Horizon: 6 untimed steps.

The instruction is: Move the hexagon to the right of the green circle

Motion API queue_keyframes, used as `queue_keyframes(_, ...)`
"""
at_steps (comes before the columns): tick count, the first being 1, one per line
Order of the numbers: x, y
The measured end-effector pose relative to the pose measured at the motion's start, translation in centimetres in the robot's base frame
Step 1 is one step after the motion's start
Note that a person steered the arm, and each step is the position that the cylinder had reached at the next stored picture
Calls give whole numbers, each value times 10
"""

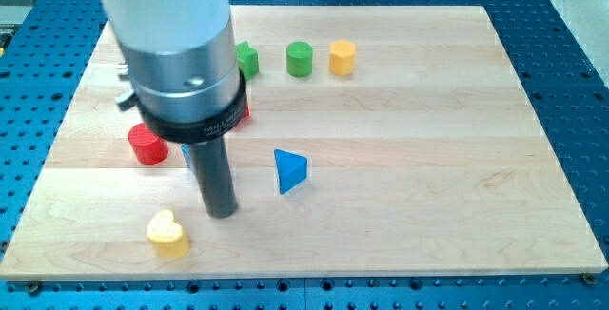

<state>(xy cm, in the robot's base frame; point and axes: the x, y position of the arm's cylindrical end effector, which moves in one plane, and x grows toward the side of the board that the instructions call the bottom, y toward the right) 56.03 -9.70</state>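
Observation:
The yellow hexagon stands near the view's top, just right of the green circle, with a small gap between them. My tip rests on the board at the lower left, well away from both. It is just up and right of the yellow heart and left of the blue triangle.
A green block sits left of the green circle, partly behind the arm. A red cylinder lies at the left. A red block and a blue block show as slivers behind the arm. The wooden board ends at a blue perforated table.

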Motion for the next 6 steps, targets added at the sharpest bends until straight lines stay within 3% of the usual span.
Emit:
queue_keyframes(3, -24, -43)
queue_keyframes(6, -123, -62)
